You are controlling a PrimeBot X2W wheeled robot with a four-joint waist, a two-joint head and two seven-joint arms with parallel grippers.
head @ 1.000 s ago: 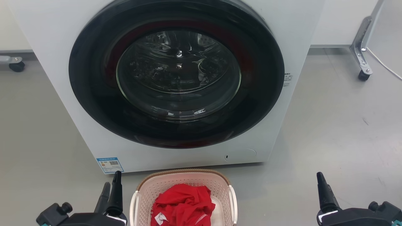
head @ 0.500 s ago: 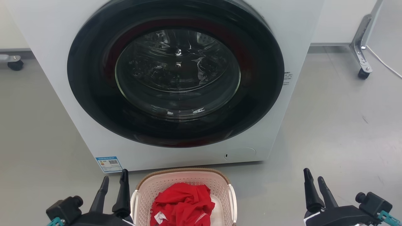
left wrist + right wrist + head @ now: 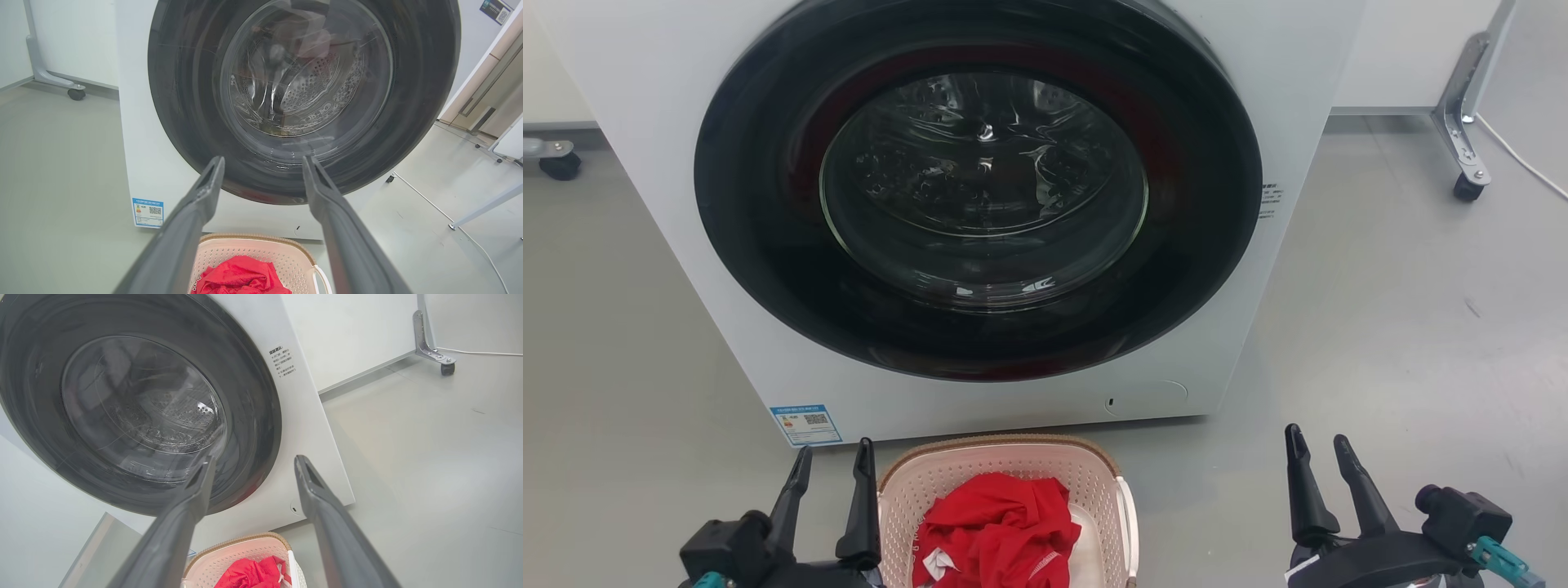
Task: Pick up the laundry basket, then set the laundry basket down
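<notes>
Left gripper (image 3: 835,447) and right gripper (image 3: 1315,434) hang spread and empty before the washer's (image 3: 645,204) front. The perforated pink laundry basket (image 3: 1013,462), holding crumpled red cloth (image 3: 996,531), sits on smooth grey floor (image 3: 1380,327) just before the washer's base, rounded brown-rimmed end toward it; its near end is cropped, long axis unclear. Beyond: the washer's glossy round black door (image 3: 752,245).

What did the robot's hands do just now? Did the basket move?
Both grippers slid inward toward the laundry basket, and their fingers now show further apart. The left gripper stands right beside the basket's left edge. The right gripper is still well off to the basket's right. Neither has taken hold of anything. The basket stayed on the floor in front of the washer, with the red cloth inside.
</notes>
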